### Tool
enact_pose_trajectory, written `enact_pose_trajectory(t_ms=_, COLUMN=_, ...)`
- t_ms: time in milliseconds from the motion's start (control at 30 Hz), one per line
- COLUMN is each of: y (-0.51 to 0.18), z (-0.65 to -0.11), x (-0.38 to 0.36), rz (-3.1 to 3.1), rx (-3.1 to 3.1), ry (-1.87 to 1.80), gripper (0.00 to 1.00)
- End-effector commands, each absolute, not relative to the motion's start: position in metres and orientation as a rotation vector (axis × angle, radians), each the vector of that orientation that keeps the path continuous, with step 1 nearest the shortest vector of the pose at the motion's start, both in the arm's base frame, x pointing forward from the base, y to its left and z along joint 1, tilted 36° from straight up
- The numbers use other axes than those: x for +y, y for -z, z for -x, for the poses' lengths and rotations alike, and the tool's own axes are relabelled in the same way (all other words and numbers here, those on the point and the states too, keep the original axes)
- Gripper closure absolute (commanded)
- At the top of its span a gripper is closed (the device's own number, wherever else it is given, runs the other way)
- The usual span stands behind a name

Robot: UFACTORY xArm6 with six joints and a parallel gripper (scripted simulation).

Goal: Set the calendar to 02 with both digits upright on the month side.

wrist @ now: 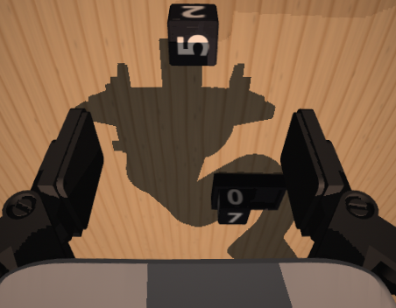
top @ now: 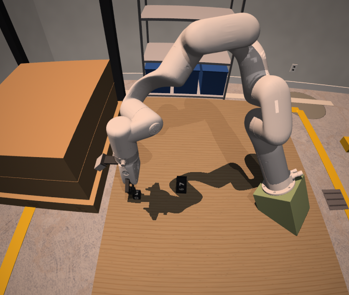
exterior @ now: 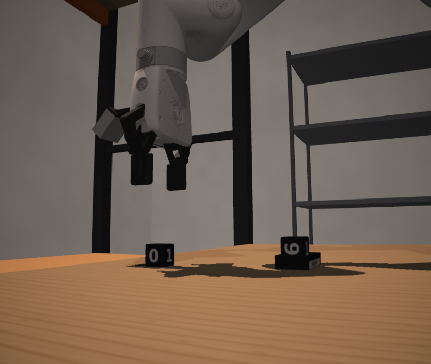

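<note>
A loose black number cube [top: 135, 195] stands on the wooden table top, apart from the tray. In the exterior view the cube [exterior: 159, 254] shows 0 and 1 on its sides. In the wrist view the cube [wrist: 193, 34] shows 5 on top and 2 on the far side. My gripper [exterior: 158, 176] is open and empty, hanging well above that cube; it also shows in the wrist view [wrist: 194, 167]. The black tray [exterior: 298, 261] lies flat to the right and holds the second cube [exterior: 294, 247], which shows a 6. Tray and cube also show in the top view [top: 181, 184] and in the wrist view [wrist: 247, 199].
A large orange box stack [top: 41, 126] stands close to the left of the gripper. The arm's olive base block [top: 282, 203] is at the right. A metal shelf rack [top: 187, 47] stands at the back.
</note>
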State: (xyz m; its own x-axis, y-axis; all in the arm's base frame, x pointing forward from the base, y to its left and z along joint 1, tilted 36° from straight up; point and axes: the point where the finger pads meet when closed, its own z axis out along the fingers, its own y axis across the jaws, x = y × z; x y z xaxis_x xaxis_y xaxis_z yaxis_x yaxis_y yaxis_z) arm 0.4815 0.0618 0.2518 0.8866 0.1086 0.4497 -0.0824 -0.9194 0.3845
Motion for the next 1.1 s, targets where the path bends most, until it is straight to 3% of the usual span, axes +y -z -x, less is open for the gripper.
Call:
enact_pose_trajectory(t_ms=0, y=-0.254, z=-0.482, x=0.063, rz=-2.656, rx=0.019, ry=-0.671, gripper=0.00)
enact_pose_trajectory(t_ms=567, y=-0.256, z=-0.486, x=0.063, rz=-2.656, rx=0.019, ry=-0.671, gripper=0.00)
enact_pose_trajectory(t_ms=733, y=-0.280, z=-0.524, x=0.070, rz=-2.656, rx=0.019, ry=-0.671, gripper=0.00)
enact_pose_trajectory(t_ms=1067, y=-0.273, z=-0.533, x=0.067, rz=-2.656, rx=0.019, ry=-0.671, gripper=0.00)
